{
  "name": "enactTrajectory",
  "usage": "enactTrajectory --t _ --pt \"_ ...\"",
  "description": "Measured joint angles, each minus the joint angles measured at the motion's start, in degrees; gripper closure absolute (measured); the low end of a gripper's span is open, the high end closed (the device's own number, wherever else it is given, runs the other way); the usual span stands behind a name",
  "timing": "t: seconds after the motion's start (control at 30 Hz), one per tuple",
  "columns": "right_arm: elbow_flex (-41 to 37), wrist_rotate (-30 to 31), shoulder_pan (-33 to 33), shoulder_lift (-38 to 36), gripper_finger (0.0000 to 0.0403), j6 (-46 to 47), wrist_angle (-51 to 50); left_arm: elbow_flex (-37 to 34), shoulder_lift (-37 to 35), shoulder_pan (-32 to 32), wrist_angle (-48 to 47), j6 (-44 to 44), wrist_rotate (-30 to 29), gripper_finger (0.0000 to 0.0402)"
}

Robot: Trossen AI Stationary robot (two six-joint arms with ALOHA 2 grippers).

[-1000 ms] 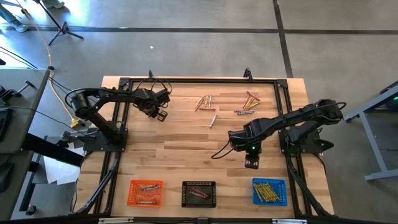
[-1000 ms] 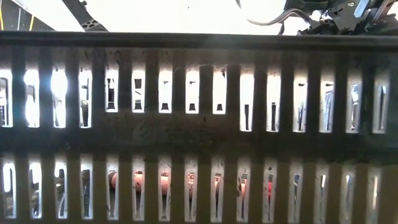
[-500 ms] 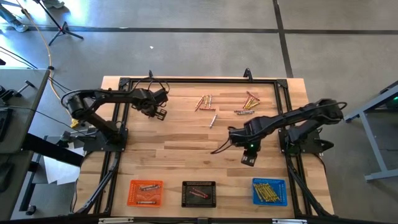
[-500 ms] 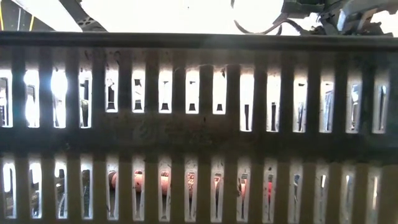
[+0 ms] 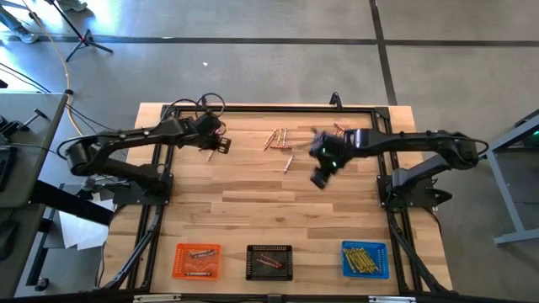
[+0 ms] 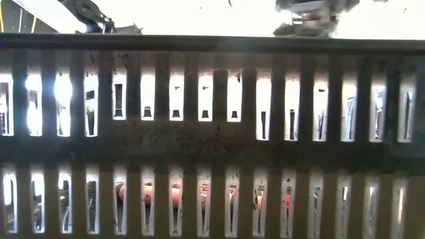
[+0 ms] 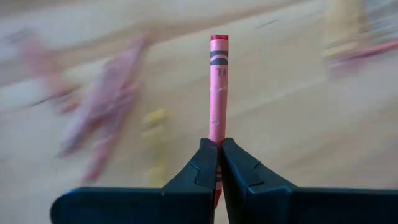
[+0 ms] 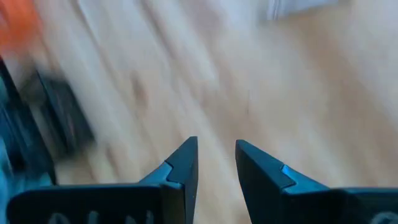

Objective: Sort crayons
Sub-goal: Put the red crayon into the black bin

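Between the left pincer (image 7: 219,155) fingers, a pink crayon (image 7: 217,87) sticks out.

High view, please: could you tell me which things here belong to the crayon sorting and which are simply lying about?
Part of the job:
- loose crayons on the table
- pink crayon in the left gripper
- right gripper, open
- orange tray, black tray, blue tray

Lying about:
- stand legs on the floor
- yellow cable
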Motion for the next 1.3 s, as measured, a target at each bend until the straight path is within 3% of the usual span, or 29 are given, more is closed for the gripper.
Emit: enactTrajectory --t 0.2,0.33,0.4,0.8,1.03,1.3 --pt "0.0 8.92 -5.24 -0.06 0.0309 2.2 20.61 0.11 -5.57 -5.12 17.89 -1.53 3.2 0.0401" --pt "0.0 17.33 -5.82 0.0 0.0309 6.37 28.74 0.13 -6.76 -8.67 26.68 -3.32 3.17 0.0401" --pt "0.0 18.2 -5.14 0.0 0.0309 6.55 31.41 0.13 -6.79 -10.39 29.12 -3.45 3.13 0.0401" --pt "0.0 18.02 -1.27 0.02 0.0308 8.08 32.83 0.13 -6.77 -16.9 30.09 -6.01 1.99 0.0401" --pt "0.0 18.04 -1.35 0.05 0.0308 9.11 32.85 0.14 -6.79 -22.24 29.18 -5.09 13.43 0.0401" --pt "0.0 18.23 -3.3 0.05 0.0308 10.56 32.85 0.15 -6.77 -28.19 27.0 -5.8 17.8 0.0401"
